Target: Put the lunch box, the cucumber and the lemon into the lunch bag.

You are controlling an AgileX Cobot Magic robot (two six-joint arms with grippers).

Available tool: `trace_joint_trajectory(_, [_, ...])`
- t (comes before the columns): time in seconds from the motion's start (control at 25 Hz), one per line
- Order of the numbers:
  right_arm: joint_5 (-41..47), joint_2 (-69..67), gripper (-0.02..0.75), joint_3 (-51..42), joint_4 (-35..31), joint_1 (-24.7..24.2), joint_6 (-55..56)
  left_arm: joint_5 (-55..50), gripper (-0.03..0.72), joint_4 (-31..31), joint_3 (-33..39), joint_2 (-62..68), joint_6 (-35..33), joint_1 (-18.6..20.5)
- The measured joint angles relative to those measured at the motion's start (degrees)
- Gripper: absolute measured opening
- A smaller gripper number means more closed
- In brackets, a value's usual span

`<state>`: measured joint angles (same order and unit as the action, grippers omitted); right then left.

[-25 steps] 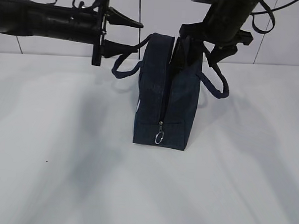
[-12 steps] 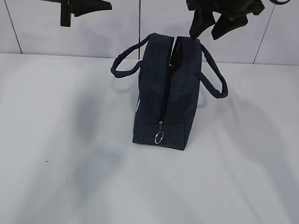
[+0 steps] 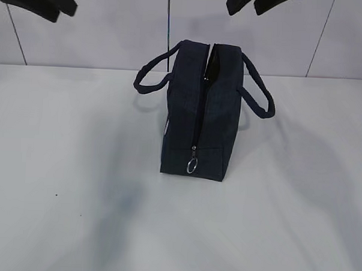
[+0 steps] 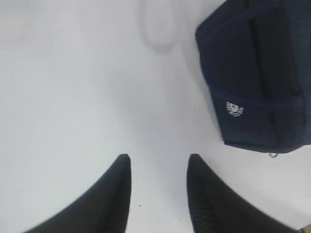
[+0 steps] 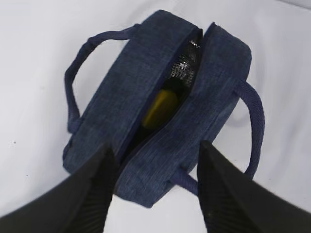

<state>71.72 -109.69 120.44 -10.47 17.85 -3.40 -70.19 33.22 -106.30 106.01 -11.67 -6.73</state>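
Left gripper [image 4: 159,182]: fingers apart, nothing between them, hanging above bare white table [image 3: 59,166] w/ the lunch bag [image 3: 200,112] off to one side. In ext. view only a dark part of it shows at top-left corner, well clear of the bag.

Right gripper [image 5: 153,187]: fingers spread wide, empty, directly above the bag's open top. In ext. view it shows at top edge, right of centre, apart from the bag.

Lunch bag: upright on the table, approx. centre, toward the far edge. Two loop handles droop outward, one per side. Zipper pull ring [image 3: 192,166] hangs low on the near end panel; top seam gapes.

Lemon [image 5: 158,110]: yellow, visible through the gap, inside the bag. Silver lining glints beside it at the far end of the opening.

Cucumber, lunch box: not identifiable in any view; dark interior hides the rest.

Round white logo [image 4: 234,108] on the bag's side panel, left wrist view.
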Motion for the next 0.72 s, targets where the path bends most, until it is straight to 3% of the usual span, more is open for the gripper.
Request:
trace_joint_trajectory(0.16, [0.15,4.00,0.426,-3.10,3.66,3.39,0.00,-0.93,0.275,-16.08,0.00,-4.73,5.98,-2.88])
trace_joint_trajectory(0.24, [0.13,5.84,0.426,-5.16,6.32,5.00,0.92,-1.16,0.281,-20.54,0.10,-6.86,7.85,-4.17])
trace_joint_trajectory(0.56, [0.15,15.50,0.425,-16.08,10.47,6.81,5.16,-1.43,0.251,-22.67,7.39,-15.96,8.75,-5.47])
trace_joint_trajectory(0.72, [-5.52,21.36,0.425,-26.03,10.47,6.81,5.75,-1.56,0.239,-22.91,12.39,-20.52,9.00,-5.47])
